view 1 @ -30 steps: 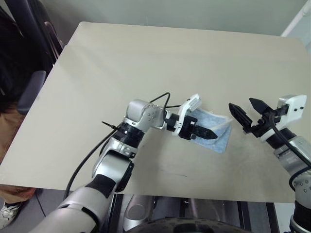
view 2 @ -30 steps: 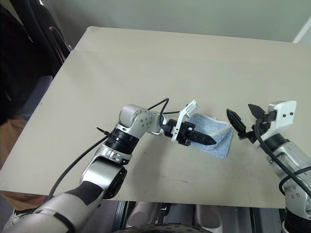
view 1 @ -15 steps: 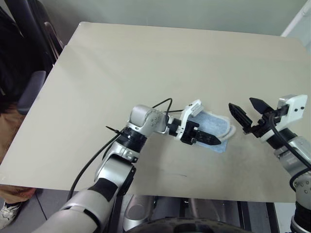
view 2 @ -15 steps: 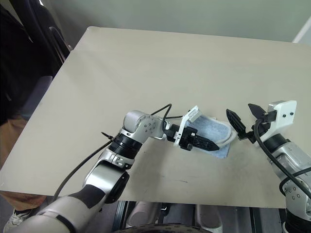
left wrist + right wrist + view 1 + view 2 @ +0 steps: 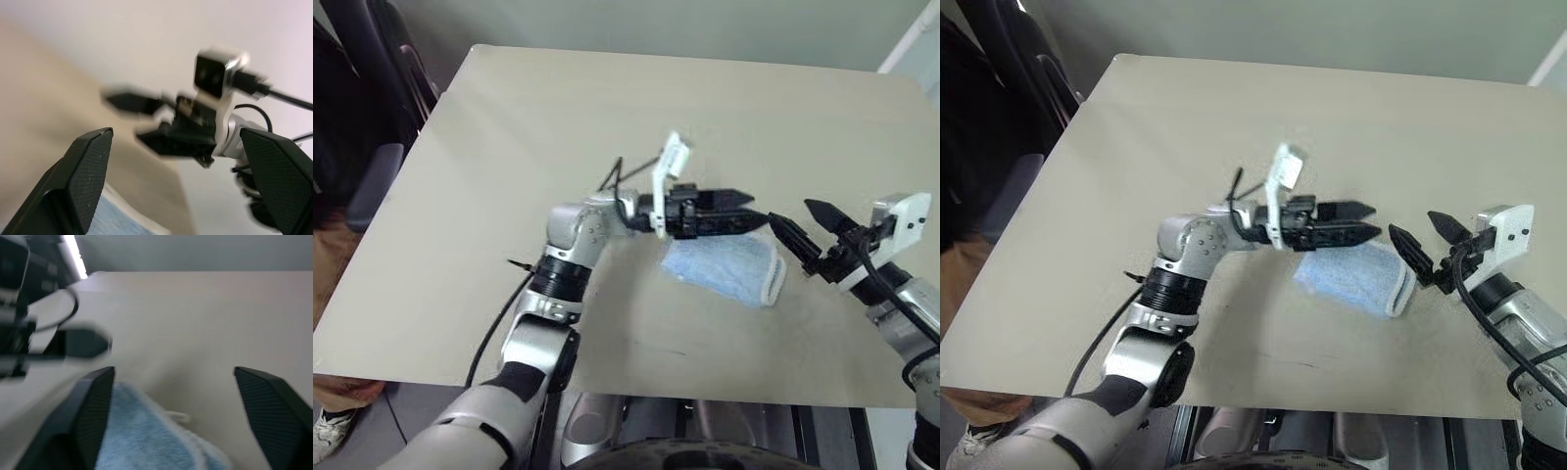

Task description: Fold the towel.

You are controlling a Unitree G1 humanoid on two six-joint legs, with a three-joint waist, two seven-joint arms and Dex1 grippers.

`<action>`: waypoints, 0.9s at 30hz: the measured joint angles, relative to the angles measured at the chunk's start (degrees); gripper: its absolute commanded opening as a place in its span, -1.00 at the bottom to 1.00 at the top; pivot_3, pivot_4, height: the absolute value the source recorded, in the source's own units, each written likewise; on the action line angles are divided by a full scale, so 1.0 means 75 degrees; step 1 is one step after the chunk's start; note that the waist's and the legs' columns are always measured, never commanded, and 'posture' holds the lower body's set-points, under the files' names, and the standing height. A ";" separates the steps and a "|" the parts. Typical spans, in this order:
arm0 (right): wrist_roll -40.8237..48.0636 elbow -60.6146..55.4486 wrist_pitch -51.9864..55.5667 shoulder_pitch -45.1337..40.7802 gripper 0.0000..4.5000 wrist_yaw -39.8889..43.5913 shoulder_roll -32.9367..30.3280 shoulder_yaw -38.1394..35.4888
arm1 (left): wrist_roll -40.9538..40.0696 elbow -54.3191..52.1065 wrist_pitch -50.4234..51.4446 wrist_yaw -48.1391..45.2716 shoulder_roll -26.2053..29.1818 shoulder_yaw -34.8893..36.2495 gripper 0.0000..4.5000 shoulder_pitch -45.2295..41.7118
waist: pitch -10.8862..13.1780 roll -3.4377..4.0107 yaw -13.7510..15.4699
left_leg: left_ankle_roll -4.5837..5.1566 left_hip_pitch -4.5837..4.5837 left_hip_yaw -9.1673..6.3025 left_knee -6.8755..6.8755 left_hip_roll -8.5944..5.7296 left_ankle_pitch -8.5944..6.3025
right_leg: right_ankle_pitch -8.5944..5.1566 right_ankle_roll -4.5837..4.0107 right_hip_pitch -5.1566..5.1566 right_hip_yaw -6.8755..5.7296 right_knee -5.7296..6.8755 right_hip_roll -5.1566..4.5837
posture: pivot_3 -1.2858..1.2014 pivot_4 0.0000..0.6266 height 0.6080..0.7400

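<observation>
towel [image 5: 724, 270] on table [image 5: 558, 117] (near front edge)

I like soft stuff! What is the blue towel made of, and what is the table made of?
The towel looks like soft, fluffy terry cloth: fuzzy light blue surface, white corded edge. The table looks like a smooth, matte beige board, maybe laminate or painted wood; its flat, even surface leaves that open.
</observation>
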 measured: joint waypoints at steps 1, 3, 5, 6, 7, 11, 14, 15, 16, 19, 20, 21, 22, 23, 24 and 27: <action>0.0083 -0.0034 0.0003 0.0065 0.32 0.0051 -0.0016 0.0000 | 0.0075 -0.0031 -0.0261 -0.0245 0.0235 -0.0007 0.84 0.0012 | 0.0000 0.0000 -0.0001 | 0.0002 -0.0001 0.0000 0.0000 0.0000 -0.0001 | 0.0000 0.0000 0.0000 0.0000 0.0000 0.0000 | 0.03 -0.52 0.89; 0.0202 -0.0054 0.0005 0.0129 0.02 0.0140 -0.0100 0.0004 | 0.0248 -0.0061 -0.0712 -0.0603 0.0619 -0.0009 0.61 0.0115 | 0.0000 0.0001 -0.0005 | 0.0007 -0.0002 0.0001 0.0003 0.0000 -0.0004 | 0.0001 0.0002 0.0000 0.0003 -0.0003 -0.0002 | 0.03 -0.52 0.89; 0.0318 -0.0074 0.0005 0.0127 -0.27 0.0244 -0.0205 0.0014 | 0.0378 -0.0051 -0.1079 -0.0886 0.0922 0.0008 0.31 0.0301 | -0.0001 0.0001 -0.0015 | 0.0010 -0.0006 0.0001 0.0006 -0.0001 -0.0006 | 0.0004 0.0000 0.0000 0.0003 -0.0005 -0.0002 | 0.03 -0.52 0.89; 0.0344 -0.0078 0.0004 0.0122 -0.43 0.0339 -0.0265 0.0069 | 0.0446 -0.0042 -0.1350 -0.1069 0.1043 0.0022 0.14 0.0449 | -0.0001 0.0001 -0.0014 | 0.0010 -0.0008 0.0000 0.0006 -0.0001 -0.0007 | 0.0010 -0.0012 -0.0001 0.0003 -0.0004 -0.0003 | 0.03 -0.52 0.89; 0.0341 -0.0069 0.0003 0.0114 -0.60 0.0404 -0.0299 0.0151 | 0.0510 -0.0030 -0.1524 -0.1174 0.1114 0.0015 -0.03 0.0540 | -0.0001 0.0001 -0.0006 | 0.0012 -0.0011 -0.0001 0.0006 -0.0001 -0.0008 | 0.0013 -0.0018 -0.0001 0.0002 -0.0004 -0.0003 | 0.03 -0.52 0.89; 0.0244 0.0145 -0.0008 0.0087 -1.00 0.0681 -0.0424 0.0547 | 0.0852 0.0234 -0.2268 -0.1594 0.1275 -0.0131 -0.60 0.0797 | -0.0001 0.0001 0.0005 | 0.0018 -0.0024 -0.0002 0.0014 -0.0001 -0.0015 | 0.0035 -0.0052 -0.0011 0.0001 -0.0004 -0.0004 | 0.03 -0.52 0.89; 0.0016 0.0420 -0.0046 -0.0066 -1.00 0.0885 -0.0466 0.0903 | 0.1395 0.0557 -0.3208 -0.1766 0.1159 -0.0471 -0.90 0.0964 | -0.0002 0.0002 0.0000 | 0.0022 -0.0033 -0.0002 0.0023 -0.0001 -0.0022 | 0.0048 -0.0073 -0.0016 0.0001 -0.0005 -0.0005 | 0.03 -0.52 0.89; -0.0100 0.0513 -0.0094 -0.0103 -1.00 0.0942 -0.0466 0.1040 | 0.1591 0.0658 -0.3510 -0.1781 0.1075 -0.0623 -0.90 0.1022 | -0.0001 0.0002 0.0003 | 0.0024 -0.0039 -0.0002 0.0028 -0.0001 -0.0023 | 0.0048 -0.0072 -0.0019 0.0000 -0.0005 -0.0005 | 0.03 -0.52 0.89; -0.0193 0.0591 -0.0130 -0.0120 -1.00 0.0998 -0.0466 0.1168 | 0.1710 0.0733 -0.3691 -0.1795 0.0985 -0.0740 -0.90 0.1060 | -0.0002 0.0002 0.0004 | 0.0025 -0.0050 -0.0003 0.0035 -0.0001 -0.0024 | 0.0048 -0.0072 -0.0027 -0.0002 -0.0004 -0.0005 | 0.03 -0.52 0.89; -0.0559 0.0944 -0.0296 -0.0131 -1.00 0.1210 -0.0453 0.1560 | 0.2053 0.1063 -0.4241 -0.1806 0.0718 -0.1041 -0.90 0.1104 | -0.0002 0.0003 -0.0004 | 0.0025 -0.0066 -0.0002 0.0050 -0.0001 -0.0033 | 0.0050 -0.0073 -0.0038 -0.0005 -0.0002 -0.0006 | 0.03 -0.52 0.89; -0.0675 0.1064 -0.0387 -0.0131 -1.00 0.1279 -0.0426 0.1639 | 0.2163 0.1186 -0.4417 -0.1846 0.0671 -0.1096 -0.90 0.1104 | -0.0001 0.0003 -0.0010 | 0.0024 -0.0066 -0.0001 0.0052 -0.0001 -0.0036 | 0.0051 -0.0073 -0.0038 -0.0005 -0.0002 -0.0006 | 0.03 -0.52 0.89; -0.0756 0.1139 -0.0442 -0.0132 -1.00 0.1320 -0.0422 0.1691 | 0.2206 0.1275 -0.4531 -0.1883 0.0652 -0.1140 -0.90 0.1105 | -0.0002 0.0003 -0.0016 | 0.0024 -0.0065 -0.0001 0.0052 -0.0001 -0.0037 | 0.0051 -0.0073 -0.0038 -0.0005 -0.0002 -0.0006 | 0.03 -0.52 0.89; -0.0854 0.1229 -0.0515 -0.0138 -1.00 0.1360 -0.0414 0.1742 | 0.2260 0.1381 -0.4664 -0.1916 0.0629 -0.1160 -0.90 0.1104 | -0.0002 0.0003 -0.0020 | 0.0023 -0.0064 -0.0001 0.0052 -0.0001 -0.0037 | 0.0051 -0.0074 -0.0037 -0.0006 -0.0001 -0.0006 | 0.03 -0.52 0.89; -0.0915 0.1288 -0.0561 -0.0140 -1.00 0.1392 -0.0407 0.1774 | 0.2309 0.1444 -0.4749 -0.1933 0.0623 -0.1168 -0.90 0.1104 | -0.0002 0.0003 -0.0024 | 0.0023 -0.0064 -0.0001 0.0052 -0.0001 -0.0037 | 0.0052 -0.0075 -0.0038 -0.0006 -0.0001 -0.0006 | 0.03 -0.52 0.89; -0.1022 0.1351 -0.0671 -0.0139 -1.00 0.1438 -0.0387 0.1830 | 0.2354 0.1511 -0.4852 -0.1931 0.0564 -0.1172 -0.90 0.1097 | -0.0002 0.0003 -0.0027 | 0.0022 -0.0063 -0.0001 0.0052 -0.0001 -0.0037 | 0.0053 -0.0076 -0.0038 -0.0007 0.0000 -0.0006 | 0.03 -0.52 0.89; -0.1883 0.2309 -0.1675 -0.0141 -1.00 0.1744 -0.0019 0.2320 | 0.2721 0.2419 -0.5385 -0.1690 0.0138 -0.1213 -0.90 0.0957 | -0.0009 0.0000 0.0006 | 0.0043 -0.0058 -0.0005 0.0064 -0.0001 -0.0049 | 0.0060 -0.0072 -0.0026 -0.0010 0.0000 -0.0012 | 0.03 -0.52 0.89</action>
